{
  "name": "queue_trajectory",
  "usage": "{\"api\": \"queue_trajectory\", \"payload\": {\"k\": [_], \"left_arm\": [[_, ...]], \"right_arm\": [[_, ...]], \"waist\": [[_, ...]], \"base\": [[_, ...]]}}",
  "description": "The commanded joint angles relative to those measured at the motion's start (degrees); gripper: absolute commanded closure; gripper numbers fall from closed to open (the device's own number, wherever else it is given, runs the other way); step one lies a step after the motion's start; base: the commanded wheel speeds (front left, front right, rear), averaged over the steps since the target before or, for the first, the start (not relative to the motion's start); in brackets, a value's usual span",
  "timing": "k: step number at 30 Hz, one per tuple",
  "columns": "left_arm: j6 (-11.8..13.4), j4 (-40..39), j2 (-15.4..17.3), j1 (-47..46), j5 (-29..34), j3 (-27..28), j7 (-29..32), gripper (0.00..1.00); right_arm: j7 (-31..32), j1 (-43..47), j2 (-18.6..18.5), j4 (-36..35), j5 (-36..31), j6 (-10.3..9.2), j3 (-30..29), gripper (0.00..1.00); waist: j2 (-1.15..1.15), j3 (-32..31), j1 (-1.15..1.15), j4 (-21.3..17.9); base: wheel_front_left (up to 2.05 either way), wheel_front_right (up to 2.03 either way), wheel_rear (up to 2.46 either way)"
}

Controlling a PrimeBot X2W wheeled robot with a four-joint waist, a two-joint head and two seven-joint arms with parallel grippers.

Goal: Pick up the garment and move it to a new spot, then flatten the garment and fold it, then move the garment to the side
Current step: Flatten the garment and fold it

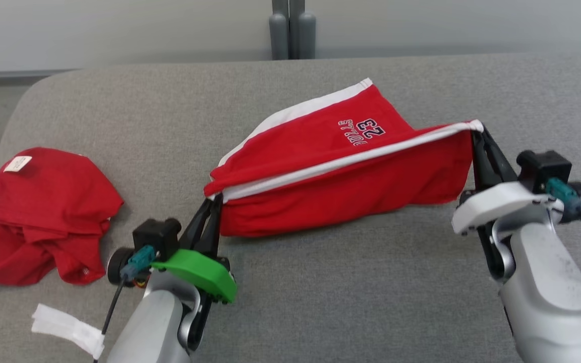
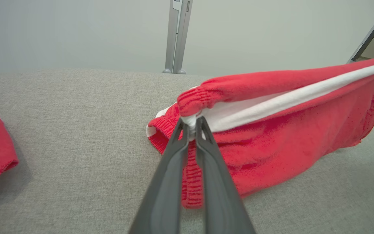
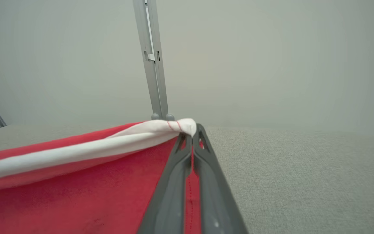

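Across the frame's middle, the red garment (image 1: 341,166) stretched, seemingly soft and light, between my left gripper (image 1: 214,198) and right gripper (image 1: 474,133), both clamped on its white-striped corners, likely the surest handholds.

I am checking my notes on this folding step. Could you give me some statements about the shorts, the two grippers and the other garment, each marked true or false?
1. The left gripper and the right gripper each pinch one end of the red shorts with white stripes. True.
2. The shorts lie flat on the grey fabric surface. False: their top edge is lifted and stretched between the two grippers.
3. A crumpled red garment lies at the robot's left, apart from the shorts. True.
4. The right gripper stands open. False: its fingers are shut on the white-trimmed corner.
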Motion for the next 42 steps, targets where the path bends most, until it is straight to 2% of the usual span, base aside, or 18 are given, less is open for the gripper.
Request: {"api": "queue_trajectory", "payload": {"k": [1,7,13,21,28,29,30,31,32,33,36,42], "left_arm": [[0.6,0.5,0.3,-2.2,-0.5,-0.5,0.0,1.00],[3.1,1.8,0.3,-9.3,-4.0,-3.3,0.0,1.00],[5.1,1.8,0.3,-15.3,-8.1,-7.1,0.0,1.00],[9.3,1.3,0.3,-20.7,-12.3,-11.9,0.0,1.00],[12.2,1.1,0.3,-22.8,-14.2,-14.2,0.0,1.00],[12.7,1.1,0.3,-22.9,-14.3,-14.4,0.0,1.00],[13.1,1.1,0.3,-23.1,-14.4,-14.4,0.0,0.98],[13.5,1.0,0.3,-23.3,-14.3,-14.4,0.0,0.78],[13.7,0.8,0.3,-23.3,-14.2,-14.5,0.0,0.62],[13.6,0.7,0.3,-23.2,-14.2,-14.6,0.0,0.00],[13.3,-0.2,0.3,-22.9,-14.6,-14.6,0.0,0.00],[14.8,-0.6,0.3,-20.9,-12.0,-13.4,0.0,0.00]], "right_arm": [[-0.2,-2.8,-1.1,1.7,-0.6,-0.10,0.2,1.00],[-0.2,-14.6,-3.8,10.4,-2.7,-0.10,1.7,1.00],[-0.2,-24.1,-5.0,17.9,-4.9,-0.10,3.3,1.00],[-0.2,-32.8,-5.0,25.6,-8.1,-0.10,4.1,1.00],[-0.2,-36.3,-4.9,29.0,-10.4,-0.10,2.6,1.00],[-0.2,-36.7,-5.0,29.6,-10.9,-0.10,2.1,0.95],[-0.2,-37.1,-4.9,29.7,-11.2,-0.10,1.8,0.79],[-0.2,-37.3,-5.0,29.9,-11.9,-0.10,1.3,0.67],[-0.2,-37.2,-5.0,30.1,-12.1,-0.10,0.6,0.33],[-0.2,-37.3,-5.0,30.0,-12.4,-0.10,0.0,0.00],[-0.2,-37.3,-4.0,28.5,-12.9,-0.10,-1.0,0.00],[-0.2,-34.5,-3.4,26.8,-12.0,-0.10,-2.0,0.00]], "waist": [[0.00,4.8,0.00,3.0],[0.00,10.7,0.00,5.0],[0.00,15.1,0.00,6.7],[0.00,19.0,0.00,8.4],[0.00,20.6,0.00,9.5],[0.00,20.7,0.00,9.6],[0.00,20.9,0.00,9.6],[0.00,21.0,0.00,9.7],[0.00,21.1,0.00,9.7],[0.00,21.1,0.00,9.7],[0.00,21.1,0.00,9.5],[0.00,19.9,0.00,8.7]], "base": [[0.00,0.00,0.00],[0.00,0.00,0.00],[0.00,0.00,0.00],[0.00,0.00,0.00],[0.00,0.00,0.00],[0.00,0.00,0.00],[0.00,0.00,0.00],[0.00,0.00,0.00],[0.00,0.00,0.00],[0.00,0.00,0.00],[0.00,0.00,0.00],[0.00,0.00,0.00]]}}
